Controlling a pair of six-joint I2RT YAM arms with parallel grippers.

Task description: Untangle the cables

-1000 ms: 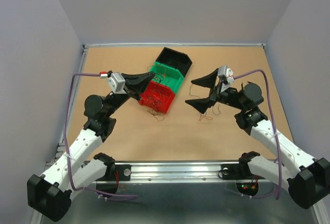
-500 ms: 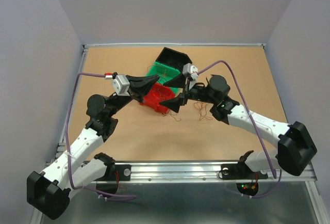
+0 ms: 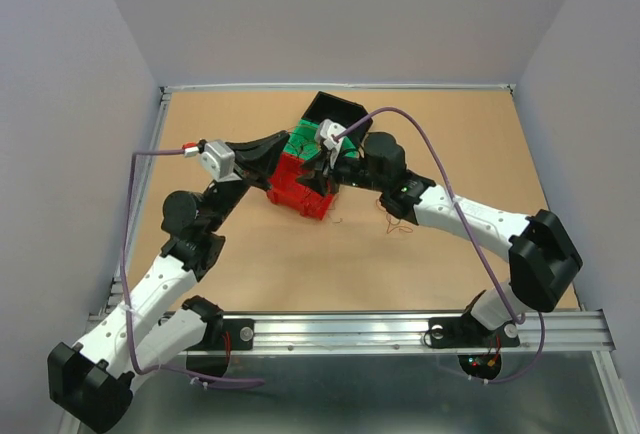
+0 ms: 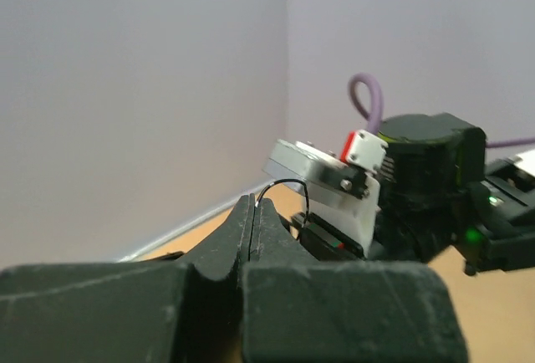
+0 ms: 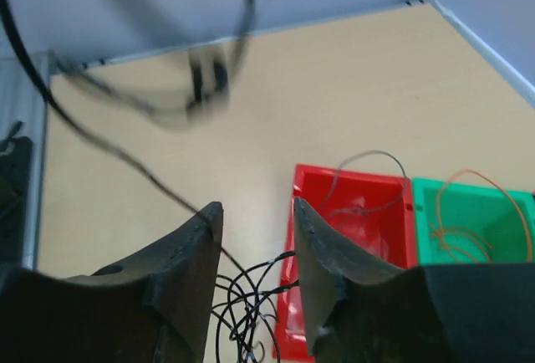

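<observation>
Nearest the bases, on the bare tabletop (image 3: 250, 254): a loose clump of the cables (image 3: 397, 218), reddish-brown curls, just beside the right forearm and held by nothing.

Next out, both tools meet over the red bin (image 3: 305, 194).
- Left gripper (image 4: 253, 204) is pinched closed on one dark strand (image 4: 284, 182); a thin loop of it sticks out at the tips.
- Right gripper (image 5: 255, 237) has its jaws apart. Dark wires run through the gap, nothing clamped.

My read: left anchors one wire so right can take a second and pull the knot apart. Working above the bin means a freed wire drops straight in.

The red bin holds a dark loop (image 5: 376, 154). The green bin (image 5: 501, 237) just past it holds an orange loop (image 5: 451, 232), so probably sorting by colour.

Farthest: black bin (image 3: 336, 112), contents can't tell.
</observation>
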